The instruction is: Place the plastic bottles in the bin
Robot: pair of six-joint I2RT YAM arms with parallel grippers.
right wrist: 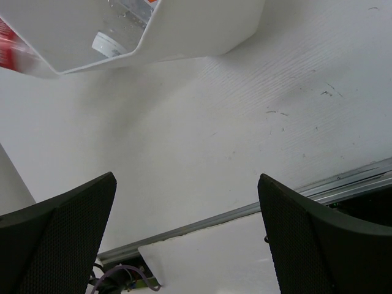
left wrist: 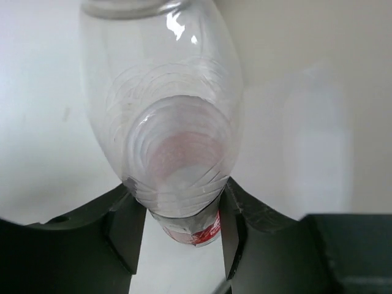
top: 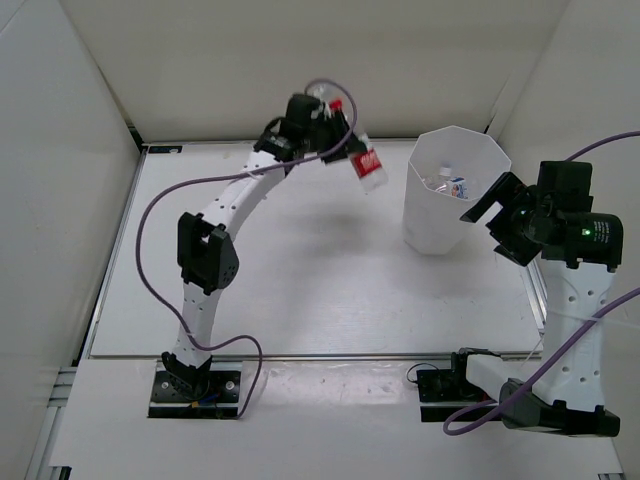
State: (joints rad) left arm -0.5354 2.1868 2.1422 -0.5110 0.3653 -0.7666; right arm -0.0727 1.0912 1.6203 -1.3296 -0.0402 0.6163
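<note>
The red-capped bottle [top: 367, 163] wears a red label with white lettering too small to read. It hangs tilted in the air just left of the bin [top: 440, 225], pinched by the left gripper [top: 343, 135]. The left wrist view alone shows its clear, ribbed plastic bulging between black fingers [left wrist: 122, 226]. The bin — white, translucent, faceted — holds a bottle with a bluish-white label [top: 452, 184]. Right of the bin, the right gripper [top: 492, 215] gapes wide and empty — its mesh-textured pads [right wrist: 67, 239] show only at the wrist.

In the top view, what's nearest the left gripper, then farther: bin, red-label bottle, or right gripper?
1. Red-label bottle, held by the left gripper.
2. Bin, to its right.
3. Right gripper, just past the bin.
</note>
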